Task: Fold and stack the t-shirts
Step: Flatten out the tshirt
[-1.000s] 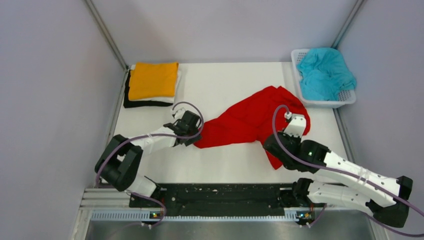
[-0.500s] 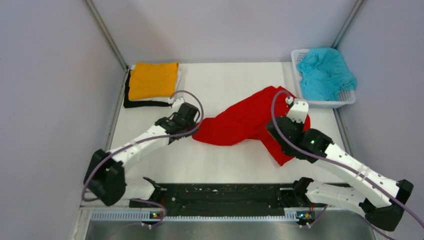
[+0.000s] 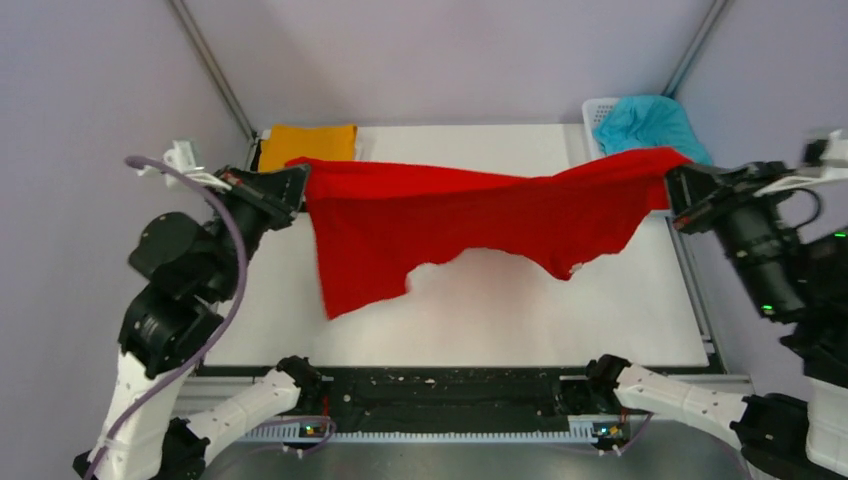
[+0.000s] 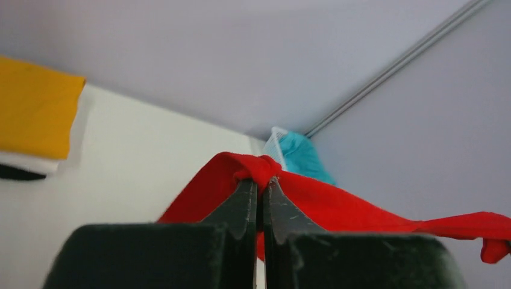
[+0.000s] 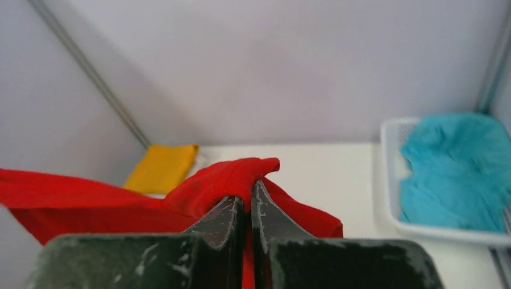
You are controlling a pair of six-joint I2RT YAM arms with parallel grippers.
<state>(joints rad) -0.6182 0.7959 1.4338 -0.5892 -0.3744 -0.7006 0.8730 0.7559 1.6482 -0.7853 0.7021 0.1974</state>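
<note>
The red t-shirt (image 3: 460, 220) hangs stretched in the air between both grippers, high above the table. My left gripper (image 3: 300, 182) is shut on its left end, seen as bunched red cloth (image 4: 259, 171) at my fingertips. My right gripper (image 3: 680, 190) is shut on its right end, also bunched red cloth (image 5: 241, 174). A folded orange t-shirt (image 3: 305, 142) tops a stack at the back left, with white (image 4: 24, 161) and black (image 4: 15, 173) layers under it. A teal t-shirt (image 3: 645, 120) lies in the basket.
The white perforated basket (image 3: 598, 108) stands at the back right corner. The white table (image 3: 500, 310) lies below the hanging shirt. Grey walls with metal corner rails close in the left, right and back.
Both arms have risen high and moved apart. The red shirt, earlier crumpled on the table, is now lifted and spread in the air between them.
</note>
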